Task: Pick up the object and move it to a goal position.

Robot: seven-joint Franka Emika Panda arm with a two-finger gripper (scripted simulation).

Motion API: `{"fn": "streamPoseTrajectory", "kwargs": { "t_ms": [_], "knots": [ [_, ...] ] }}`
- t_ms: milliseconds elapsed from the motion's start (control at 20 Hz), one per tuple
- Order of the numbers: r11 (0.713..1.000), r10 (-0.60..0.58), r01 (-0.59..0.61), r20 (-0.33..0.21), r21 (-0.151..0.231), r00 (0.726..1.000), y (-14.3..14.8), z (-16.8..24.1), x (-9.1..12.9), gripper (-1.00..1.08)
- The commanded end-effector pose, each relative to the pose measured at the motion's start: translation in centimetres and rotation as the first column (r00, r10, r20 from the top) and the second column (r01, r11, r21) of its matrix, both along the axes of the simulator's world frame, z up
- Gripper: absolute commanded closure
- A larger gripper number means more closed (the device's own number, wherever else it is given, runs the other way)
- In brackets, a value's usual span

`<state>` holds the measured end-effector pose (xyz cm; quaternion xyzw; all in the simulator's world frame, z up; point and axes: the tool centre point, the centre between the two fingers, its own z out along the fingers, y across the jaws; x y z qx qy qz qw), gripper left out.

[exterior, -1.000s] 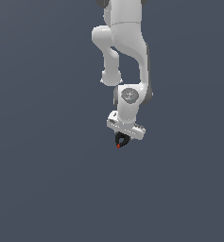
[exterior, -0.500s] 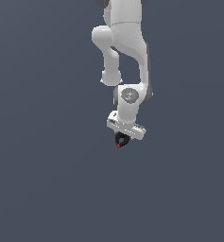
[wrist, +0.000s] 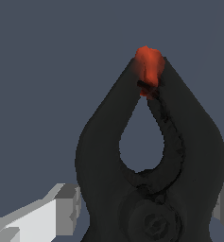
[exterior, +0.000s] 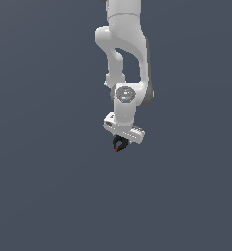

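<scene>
1. We see the white arm (exterior: 121, 59) reaching down over a plain grey bench (exterior: 44, 186).
2. Our pincer (exterior: 119, 144) is pinching the clamp (wrist: 151, 160), which hangs beneath it.
3. We judge the clamp light, stiff and slippery; holding near its pivot looks safest, away from its red tip (wrist: 149, 64).

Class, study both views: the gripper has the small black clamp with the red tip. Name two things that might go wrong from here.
1. The black clamp is tiny beside the white gripper, so the hold may be shallow; it might slip out during a fast move.
2. In the wrist view the clamp fills much of the frame and the fingers show only at its sides, so a shifting hold may go unnoticed.
</scene>
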<state>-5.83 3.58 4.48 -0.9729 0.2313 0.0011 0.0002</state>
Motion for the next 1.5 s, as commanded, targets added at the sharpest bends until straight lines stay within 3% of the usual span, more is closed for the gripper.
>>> {"fn": "streamPoseTrajectory", "kwargs": {
  "t_ms": [0, 800, 1100, 1450],
  "knots": [
    [1.0, -0.001, 0.001, 0.003, 0.0, 1.0, -2.0, 1.5, 0.4, 1.08],
    [1.0, -0.002, 0.002, 0.003, 0.0, 1.0, -17.4, 12.9, 3.5, 1.08],
    [1.0, -0.002, 0.002, 0.002, -0.001, 1.0, -20.5, 15.1, 4.3, 1.08],
    [1.0, -0.002, 0.002, 0.002, -0.001, 1.0, -21.4, 15.8, 4.7, 1.08]
  ]
}}
